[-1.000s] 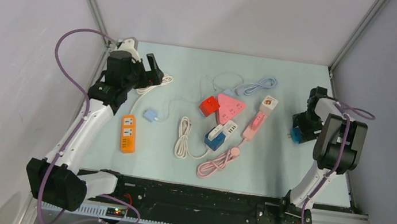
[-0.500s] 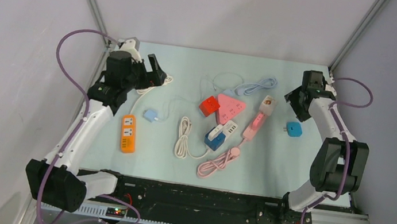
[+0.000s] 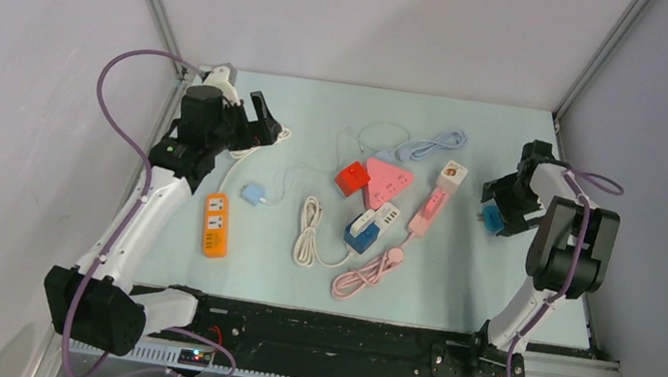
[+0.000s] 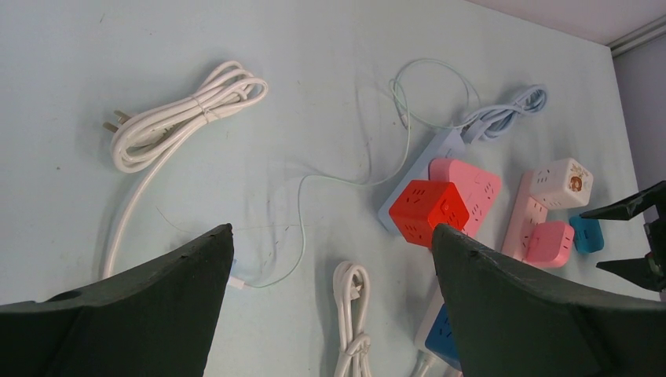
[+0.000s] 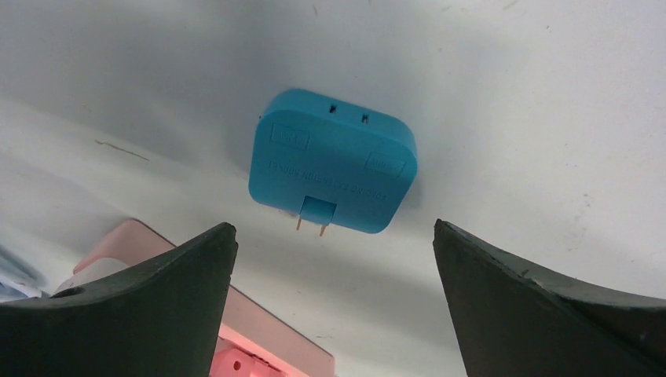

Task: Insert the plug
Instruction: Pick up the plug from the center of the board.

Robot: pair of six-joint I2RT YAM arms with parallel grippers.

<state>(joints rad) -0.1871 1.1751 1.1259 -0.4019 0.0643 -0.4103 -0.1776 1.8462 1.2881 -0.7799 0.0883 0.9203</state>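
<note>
Item, right gripper point(image 5: 333, 226): jaws spread wide and empty, poised over the blue plug point(image 5: 333, 161), which lay untouched on the mat point(image 5: 550, 118) just beyond its fingertips, prongs turned back toward them. Item, left gripper point(image 4: 330, 228): likewise wide open, holding nothing, with a coiled white cable point(image 4: 184, 110) ahead to its left. Progress, as I judged it, was barely begun: grasping the plug, carrying it to a socket, perhaps the pink strip point(image 5: 259, 345), and pushing in all remained.
</note>
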